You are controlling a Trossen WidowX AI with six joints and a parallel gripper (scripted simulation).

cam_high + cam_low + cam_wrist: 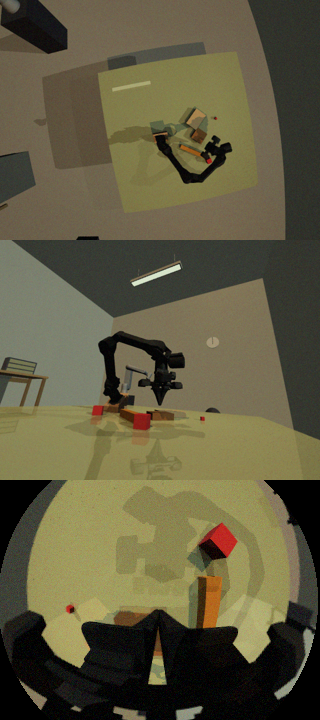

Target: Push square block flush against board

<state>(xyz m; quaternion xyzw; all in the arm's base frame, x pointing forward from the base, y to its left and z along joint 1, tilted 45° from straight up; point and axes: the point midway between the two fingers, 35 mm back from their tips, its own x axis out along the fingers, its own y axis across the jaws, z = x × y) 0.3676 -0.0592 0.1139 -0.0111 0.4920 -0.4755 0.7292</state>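
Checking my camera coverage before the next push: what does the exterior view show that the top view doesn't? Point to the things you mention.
Only exterior: the gripper's (211, 147) (160, 404) (159, 612) closed fingertips above the table, plus the wall clock (212, 342).
Only top: the block's and board's full top outlines, set corner to corner, not side to side.
Both: block (199, 135) (162, 416) (132, 619), tan board (195, 118) (180, 414), orange bar (189, 150) (127, 414) (210, 602).
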